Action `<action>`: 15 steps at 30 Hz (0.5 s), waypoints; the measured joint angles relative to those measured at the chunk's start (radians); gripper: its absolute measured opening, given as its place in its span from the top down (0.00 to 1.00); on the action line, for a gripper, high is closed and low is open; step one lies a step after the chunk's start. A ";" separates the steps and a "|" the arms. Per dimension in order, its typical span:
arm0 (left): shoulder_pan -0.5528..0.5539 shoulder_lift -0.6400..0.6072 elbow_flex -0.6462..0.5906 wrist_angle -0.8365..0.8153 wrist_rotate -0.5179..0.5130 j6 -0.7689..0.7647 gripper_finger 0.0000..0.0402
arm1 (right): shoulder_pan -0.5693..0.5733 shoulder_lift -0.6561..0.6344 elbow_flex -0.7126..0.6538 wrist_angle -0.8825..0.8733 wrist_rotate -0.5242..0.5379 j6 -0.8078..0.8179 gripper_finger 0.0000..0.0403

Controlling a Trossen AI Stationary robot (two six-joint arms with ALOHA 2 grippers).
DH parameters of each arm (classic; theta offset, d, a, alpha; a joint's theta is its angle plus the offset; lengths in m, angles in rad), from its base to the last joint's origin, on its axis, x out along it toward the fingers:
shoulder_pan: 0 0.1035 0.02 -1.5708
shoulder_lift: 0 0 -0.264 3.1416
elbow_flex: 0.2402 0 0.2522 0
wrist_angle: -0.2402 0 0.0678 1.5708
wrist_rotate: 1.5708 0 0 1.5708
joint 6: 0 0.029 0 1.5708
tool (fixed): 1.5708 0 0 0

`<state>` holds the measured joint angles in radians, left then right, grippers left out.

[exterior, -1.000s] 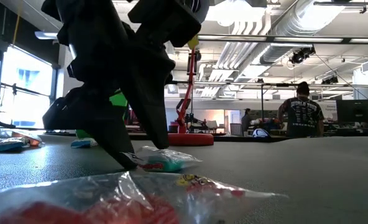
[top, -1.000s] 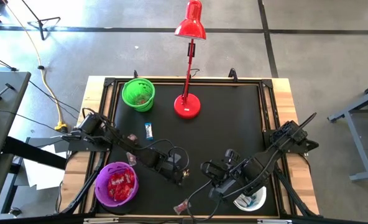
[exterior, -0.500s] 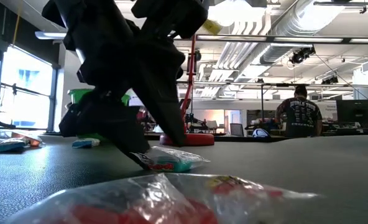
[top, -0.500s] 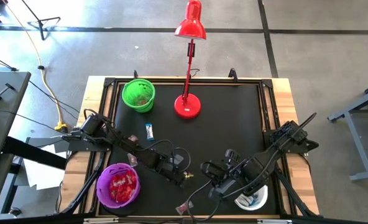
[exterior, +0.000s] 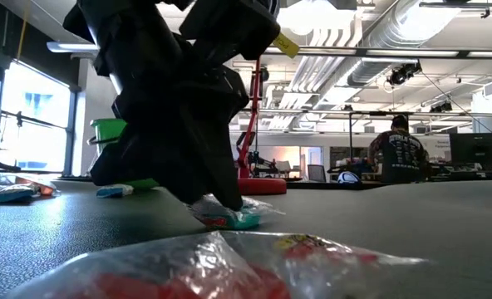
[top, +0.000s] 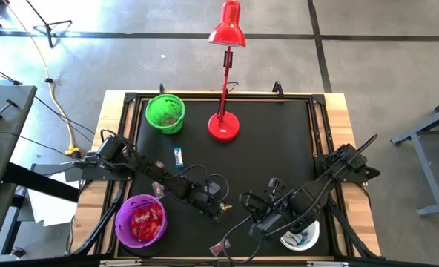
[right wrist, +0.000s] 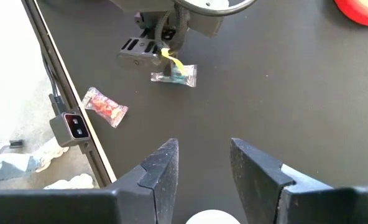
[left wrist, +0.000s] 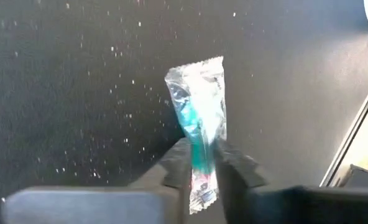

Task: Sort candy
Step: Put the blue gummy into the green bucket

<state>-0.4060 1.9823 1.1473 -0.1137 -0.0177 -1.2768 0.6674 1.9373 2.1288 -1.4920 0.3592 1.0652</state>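
- The left gripper [left wrist: 202,168] is down on the black surface [top: 271,156], in front of the red desk lamp [top: 224,126] and a little toward the purple bowl's side; its jaws are narrowed around one end of a clear-wrapped candy with a teal centre [left wrist: 199,124].
- That candy lies flat on the surface, its free end sticking out past the fingertips [left wrist: 178,163].
- The right gripper [right wrist: 202,165] hovers in front of the lamp toward the white bowl [top: 299,237], with its jaws standing wide and nothing between them.
- A red-wrapped candy in clear film [right wrist: 104,106] lies at the front edge, well forward of the lamp.
- A blue-and-white wrapped candy [top: 178,155] lies between the lamp and the purple bowl [top: 139,220], which holds red candies.
- The green bowl [top: 164,112] stands just beside the lamp's base.
- In the room behind the lamp, a person in a dark shirt [exterior: 400,151] stands facing away.
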 joint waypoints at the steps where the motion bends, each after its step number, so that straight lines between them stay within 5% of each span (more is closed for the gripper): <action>1: 0.001 0.000 0.000 0.001 0.000 0.007 0.90 | 0.000 0.000 0.000 0.000 0.000 0.000 0.65; 4: 0.003 -0.001 0.000 0.002 -0.001 0.024 0.98 | 0.000 0.000 0.000 0.000 0.000 0.000 0.65; 15: 0.003 -0.090 0.001 -0.069 -0.051 0.058 0.99 | -0.007 0.000 0.000 0.003 0.001 0.000 0.65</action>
<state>-0.4030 1.8926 1.1478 -0.1827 -0.0686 -1.2192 0.6607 1.9373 2.1288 -1.4886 0.3599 1.0653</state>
